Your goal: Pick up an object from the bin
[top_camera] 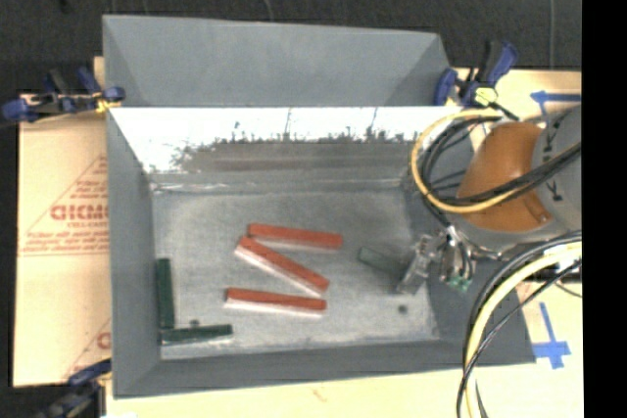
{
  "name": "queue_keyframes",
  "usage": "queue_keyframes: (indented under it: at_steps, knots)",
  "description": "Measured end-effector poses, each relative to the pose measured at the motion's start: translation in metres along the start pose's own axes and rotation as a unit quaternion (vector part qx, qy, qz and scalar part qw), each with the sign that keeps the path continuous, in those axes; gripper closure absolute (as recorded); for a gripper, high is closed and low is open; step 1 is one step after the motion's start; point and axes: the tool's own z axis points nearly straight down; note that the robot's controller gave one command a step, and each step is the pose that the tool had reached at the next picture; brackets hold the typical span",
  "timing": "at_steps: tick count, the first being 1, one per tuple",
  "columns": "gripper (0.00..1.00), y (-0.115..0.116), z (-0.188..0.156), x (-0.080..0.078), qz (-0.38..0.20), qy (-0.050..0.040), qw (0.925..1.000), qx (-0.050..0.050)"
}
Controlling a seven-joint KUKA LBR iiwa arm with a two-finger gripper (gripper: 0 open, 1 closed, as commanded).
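Observation:
My gripper (409, 277) is low over the bin floor at the right side, close to the right wall. A small dark green flat piece (375, 258) lies just to its left, its right end reaching up to the gripper; whether they touch I cannot tell. Left of that lie three red-orange bars: the top one (295, 236) level, the middle one (281, 267) slanting down to the right, the bottom one (275, 301) nearly level. The bars lie well apart from the gripper.
Two straight dark green pieces lie in an L along the bin's left wall and front left corner. A tiny dark speck (402, 310) sits on the floor below the gripper. The arm with its orange cover and looping cables hangs over the bin's right rim.

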Motion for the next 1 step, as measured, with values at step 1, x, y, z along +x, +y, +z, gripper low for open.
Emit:
queue_keyframes:
  at_steps: [1]
  knots:
    - [1.0,0.0294,-0.1345,0.0072,-0.018,-0.0009,0.9998,-0.001]
